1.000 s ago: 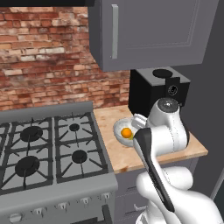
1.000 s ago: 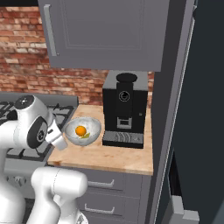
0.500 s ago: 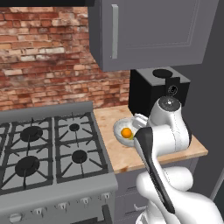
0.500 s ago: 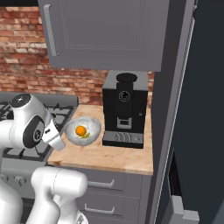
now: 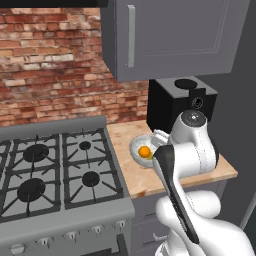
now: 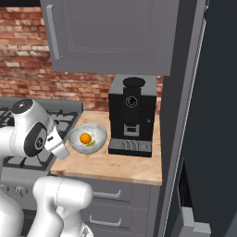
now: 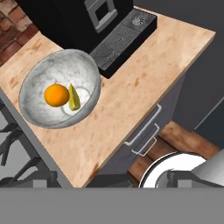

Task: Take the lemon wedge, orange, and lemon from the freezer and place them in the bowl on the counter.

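Observation:
The speckled whitish bowl (image 7: 30,78) stands on the wood counter (image 7: 144,78) just left of the coffee machine. Inside it lie the orange (image 7: 56,95) and, touching its right side, the small yellow lemon wedge (image 7: 74,98). Both also show in the bowl (image 6: 95,132) as an orange (image 6: 85,138) and a lemon wedge (image 6: 91,144). My gripper (image 6: 59,147) hangs above the counter's front left corner, close beside the bowl, open and holding nothing. The whole lemon is out of view. The dark freezer (image 6: 217,92) rises at the right.
A black coffee machine (image 6: 132,113) stands at the back of the counter. The grey gas stove (image 5: 55,170) borders the counter on the left. A grey wall cupboard (image 5: 175,35) hangs overhead. Grey drawers with bar handles (image 7: 144,133) sit below.

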